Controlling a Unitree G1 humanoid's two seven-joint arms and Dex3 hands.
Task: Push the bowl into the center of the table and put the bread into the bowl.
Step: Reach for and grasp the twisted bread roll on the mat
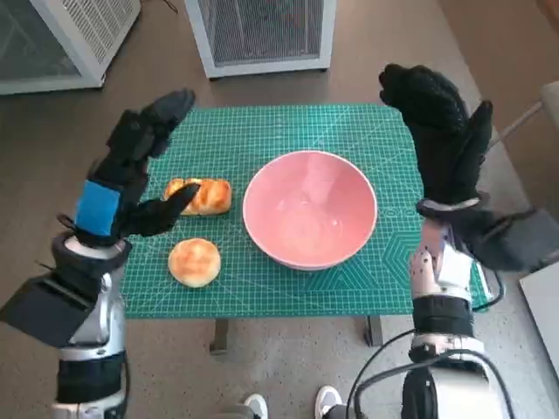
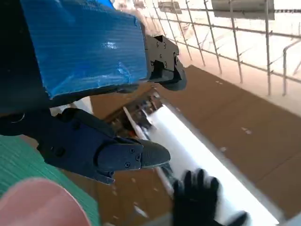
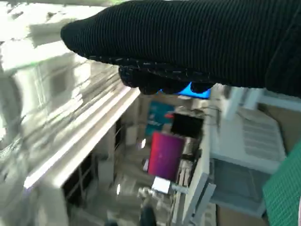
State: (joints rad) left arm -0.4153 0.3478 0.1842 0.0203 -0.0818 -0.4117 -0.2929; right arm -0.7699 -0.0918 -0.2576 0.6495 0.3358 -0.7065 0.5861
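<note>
We are seeing the pink bowl (image 1: 309, 208) sitting mid-worktop (image 1: 262, 131); bread (image 1: 201, 195) lying left of it. Left hand (image 1: 131, 170) and right hand (image 1: 441, 140) are hovering, fingers spread, holding nothing.

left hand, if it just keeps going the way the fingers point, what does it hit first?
Probably nothing on the table. In the head view the left hand is raised, open, fingers aimed up and away over the mat's far left corner, passing above the bread. The white grille unit stands beyond, but depth is unclear.

green-matted table (image 1: 262, 292) bears a pink bowl (image 1: 309, 208) and two breads (image 1: 197, 229).
</note>
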